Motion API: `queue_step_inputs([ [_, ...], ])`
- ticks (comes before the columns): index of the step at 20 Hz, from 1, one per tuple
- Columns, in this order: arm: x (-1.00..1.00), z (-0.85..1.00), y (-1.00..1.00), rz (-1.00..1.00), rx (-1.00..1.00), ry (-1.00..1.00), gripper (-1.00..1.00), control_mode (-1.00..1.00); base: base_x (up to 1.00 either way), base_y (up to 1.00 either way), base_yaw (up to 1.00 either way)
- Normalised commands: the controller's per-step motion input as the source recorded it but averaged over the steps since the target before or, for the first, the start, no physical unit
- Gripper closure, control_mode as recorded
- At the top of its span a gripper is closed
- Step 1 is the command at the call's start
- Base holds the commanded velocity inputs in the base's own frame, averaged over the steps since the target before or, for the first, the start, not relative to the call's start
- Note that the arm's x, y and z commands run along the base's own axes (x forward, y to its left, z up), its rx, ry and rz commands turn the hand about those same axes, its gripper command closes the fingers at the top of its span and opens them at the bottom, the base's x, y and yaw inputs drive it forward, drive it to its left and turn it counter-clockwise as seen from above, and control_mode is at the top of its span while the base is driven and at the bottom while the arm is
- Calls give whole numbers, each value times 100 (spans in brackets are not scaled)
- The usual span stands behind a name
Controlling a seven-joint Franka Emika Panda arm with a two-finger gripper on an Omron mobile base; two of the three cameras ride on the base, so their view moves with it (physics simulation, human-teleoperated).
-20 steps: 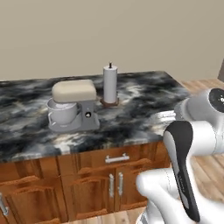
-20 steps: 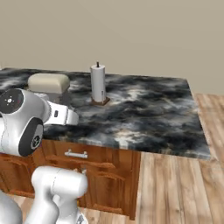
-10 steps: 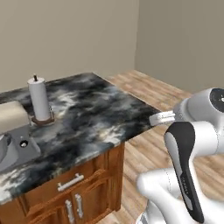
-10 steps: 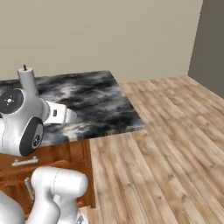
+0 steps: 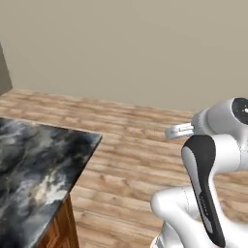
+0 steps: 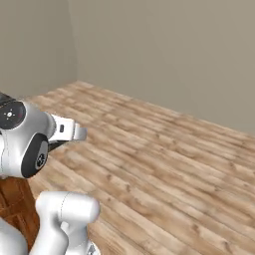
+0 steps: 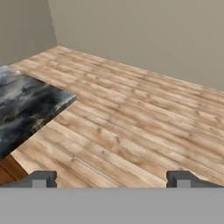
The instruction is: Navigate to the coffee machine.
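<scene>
The coffee machine is out of view. My gripper [image 7: 112,179] is open, its two dark fingertips [image 7: 41,178] set wide apart with nothing between them. It hangs above bare wooden floor [image 7: 131,113], just right of the corner of a black marble counter [image 7: 26,105]. My white arm [image 5: 213,164] is folded close to the base.
The marble counter's corner [image 5: 38,164] sits at the lower left on brown wooden cabinets [image 5: 58,227]. Wooden floor [image 6: 169,154] stretches ahead to a plain beige wall [image 5: 126,48]. A second wall meets it at a corner [image 6: 69,45] on the left.
The whole scene has swept left as the base turned right. The mixer and the paper-towel holder have left the views; only the counter's corner, floor and walls are seen now.
</scene>
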Motion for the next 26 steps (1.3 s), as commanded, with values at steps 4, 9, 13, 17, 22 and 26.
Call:
queue_step_inputs([
  [4, 0, 0, 0, 0, 0, 0, -100, 100, 0, 6, -100],
  [9, 0, 0, 0, 0, 0, 0, -100, 100, 2, 18, -100],
  [13, 0, 0, 0, 0, 0, 0, -100, 100, 0, 15, -100],
  [17, 0, 0, 0, 0, 0, 0, -100, 100, 0, 5, -100],
  [22, 0, 0, 0, 0, 0, 0, -100, 100, 0, 0, -100],
  [26, 0, 0, 0, 0, 0, 0, -100, 100, 0, -7, -97],
])
